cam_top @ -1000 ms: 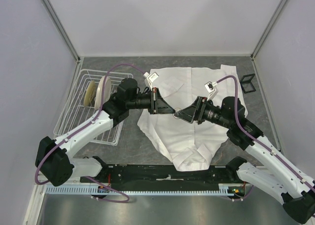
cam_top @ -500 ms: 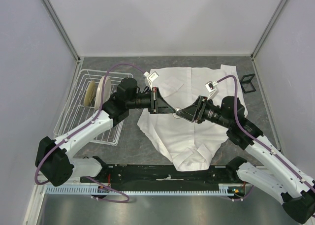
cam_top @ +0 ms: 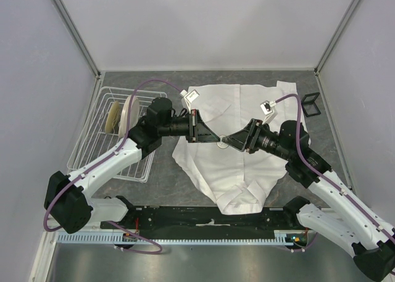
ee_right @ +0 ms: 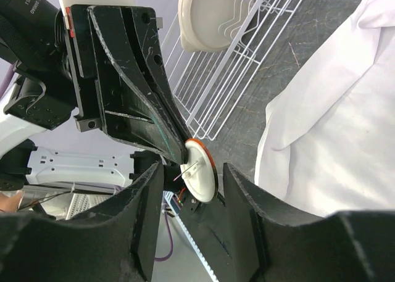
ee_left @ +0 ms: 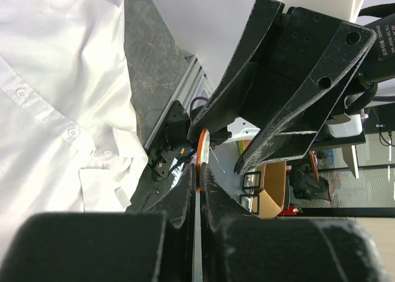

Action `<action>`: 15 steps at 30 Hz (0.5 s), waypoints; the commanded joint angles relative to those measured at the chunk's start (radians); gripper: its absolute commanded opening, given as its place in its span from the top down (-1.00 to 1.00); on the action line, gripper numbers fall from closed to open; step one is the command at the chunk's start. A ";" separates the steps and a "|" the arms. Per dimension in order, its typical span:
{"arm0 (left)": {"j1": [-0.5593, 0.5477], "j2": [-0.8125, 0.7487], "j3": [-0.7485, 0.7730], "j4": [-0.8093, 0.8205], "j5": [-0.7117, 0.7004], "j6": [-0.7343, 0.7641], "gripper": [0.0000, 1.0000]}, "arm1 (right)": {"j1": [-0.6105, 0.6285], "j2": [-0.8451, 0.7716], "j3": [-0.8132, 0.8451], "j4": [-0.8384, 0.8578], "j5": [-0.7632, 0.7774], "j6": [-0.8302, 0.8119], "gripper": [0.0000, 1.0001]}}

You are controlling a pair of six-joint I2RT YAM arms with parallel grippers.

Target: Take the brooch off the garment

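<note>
L gripper [ee_left: 196, 174] pinched shut on edge of brooch [ee_right: 200, 171], mid-air above the garment [cam_top: 216, 171]. R gripper [ee_right: 192, 182] part open, jaws either side of it, not gripping yet. If L lets go before R closes, it'd prob drop.

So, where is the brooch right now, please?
In the top view, the brooch is pinched in the left hand, between the right hand's spread fingers, over the middle of the shirt.

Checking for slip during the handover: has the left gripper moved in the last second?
No. Seen from above, the left gripper sits where it was over the middle of the shirt, shut on the brooch.
</note>
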 commanded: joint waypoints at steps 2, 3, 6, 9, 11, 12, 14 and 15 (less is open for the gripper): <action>-0.005 -0.005 0.041 0.005 0.037 0.039 0.96 | -0.007 -0.006 0.026 0.044 0.002 0.001 0.09; -0.005 -0.003 0.043 0.005 0.039 0.039 0.96 | -0.007 -0.006 0.025 0.044 0.002 -0.002 0.12; -0.005 -0.002 0.044 0.010 0.042 0.035 0.96 | -0.007 -0.004 0.019 0.046 0.000 -0.005 0.22; -0.005 0.002 0.048 0.013 0.045 0.032 0.96 | -0.007 -0.002 0.017 0.047 -0.003 -0.008 0.31; -0.005 0.003 0.048 0.016 0.049 0.027 0.96 | -0.007 -0.001 0.016 0.046 -0.004 -0.013 0.37; -0.005 0.005 0.048 0.019 0.051 0.026 0.96 | -0.008 -0.001 0.016 0.047 -0.007 -0.013 0.38; -0.005 0.005 0.048 0.023 0.055 0.018 0.96 | -0.007 0.004 0.014 0.049 -0.013 -0.016 0.38; -0.005 0.005 0.049 0.025 0.057 0.016 0.96 | -0.007 0.007 0.013 0.050 -0.018 -0.017 0.39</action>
